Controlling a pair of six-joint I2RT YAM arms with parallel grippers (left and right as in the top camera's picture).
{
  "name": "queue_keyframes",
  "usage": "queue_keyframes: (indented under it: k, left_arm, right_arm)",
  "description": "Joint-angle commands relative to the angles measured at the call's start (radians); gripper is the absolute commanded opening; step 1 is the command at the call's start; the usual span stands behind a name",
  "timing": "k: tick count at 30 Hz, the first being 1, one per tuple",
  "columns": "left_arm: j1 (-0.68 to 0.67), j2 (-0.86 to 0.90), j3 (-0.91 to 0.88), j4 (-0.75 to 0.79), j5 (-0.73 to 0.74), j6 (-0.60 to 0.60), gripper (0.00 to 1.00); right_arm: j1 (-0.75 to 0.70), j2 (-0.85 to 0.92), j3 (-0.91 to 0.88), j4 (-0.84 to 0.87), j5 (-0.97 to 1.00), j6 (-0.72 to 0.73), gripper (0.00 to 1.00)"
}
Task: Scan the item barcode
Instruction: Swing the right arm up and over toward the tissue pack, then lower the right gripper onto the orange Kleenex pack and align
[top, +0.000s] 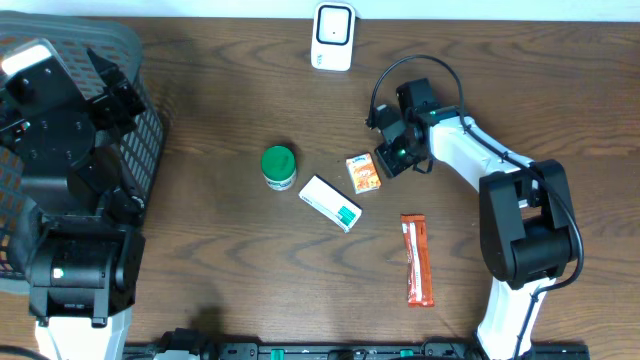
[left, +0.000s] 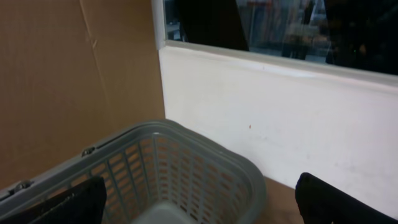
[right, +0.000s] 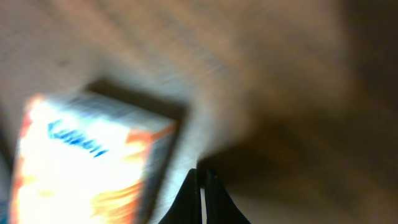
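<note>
A small orange box (top: 363, 172) lies on the wooden table just left of my right gripper (top: 392, 158). In the right wrist view the box (right: 87, 162) is blurred and sits left of the gripper (right: 200, 186). Its jaws are shut together with nothing between them, beside the box and not on it. A white barcode scanner (top: 333, 36) stands at the table's far edge. My left gripper (left: 202, 211) hangs open over the grey basket (left: 186, 162), holding nothing.
A green-lidded jar (top: 279, 166), a white and green box (top: 330, 203) and a red-orange bar (top: 417, 259) lie on the table near the middle. The grey basket (top: 150, 130) stands at the left edge under the left arm.
</note>
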Motion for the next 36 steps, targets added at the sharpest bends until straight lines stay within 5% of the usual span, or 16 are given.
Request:
queue_keyframes:
  k: [1, 8, 14, 20, 28, 29, 31, 33, 36]
  left_arm:
    - [0.006, -0.004, -0.008, 0.010, -0.009, -0.005, 0.96]
    - [0.006, -0.005, -0.008, 0.010, -0.008, -0.005, 0.96]
    - [0.006, -0.005, -0.008, 0.002, -0.008, -0.005, 0.96]
    - [0.006, -0.005, -0.008, -0.029, -0.008, -0.005, 0.96]
    - [0.006, -0.005, -0.008, -0.036, -0.008, -0.006, 0.96]
    - [0.006, -0.005, -0.008, -0.036, -0.008, -0.006, 0.96]
    - [0.006, -0.005, -0.008, -0.036, -0.008, -0.006, 0.96]
    - [0.006, -0.005, -0.008, -0.036, -0.008, -0.005, 0.96]
    - [0.006, -0.005, -0.008, -0.036, -0.008, -0.006, 0.96]
  right_arm:
    - [0.040, -0.014, 0.004, -0.076, -0.146, 0.094, 0.01]
    - [0.100, -0.026, 0.004, -0.189, -0.240, 0.378, 0.01]
    - [0.095, -0.059, 0.008, -0.111, -0.430, 0.532, 0.01]
    - [0.091, -0.074, 0.011, 0.040, -0.426, 0.570, 0.01]
    - [0.100, -0.122, 0.013, -0.002, -0.236, 0.560, 0.01]
    - [0.100, -0.122, 0.013, 0.005, -0.216, 0.557, 0.07]
    - [0.100, -0.122, 0.013, 0.015, -0.210, 0.528, 0.69]
    - [0.103, -0.122, 0.013, 0.002, -0.234, 0.468, 0.99]
    - [0.119, -0.122, 0.013, -0.013, -0.242, 0.335, 0.99]
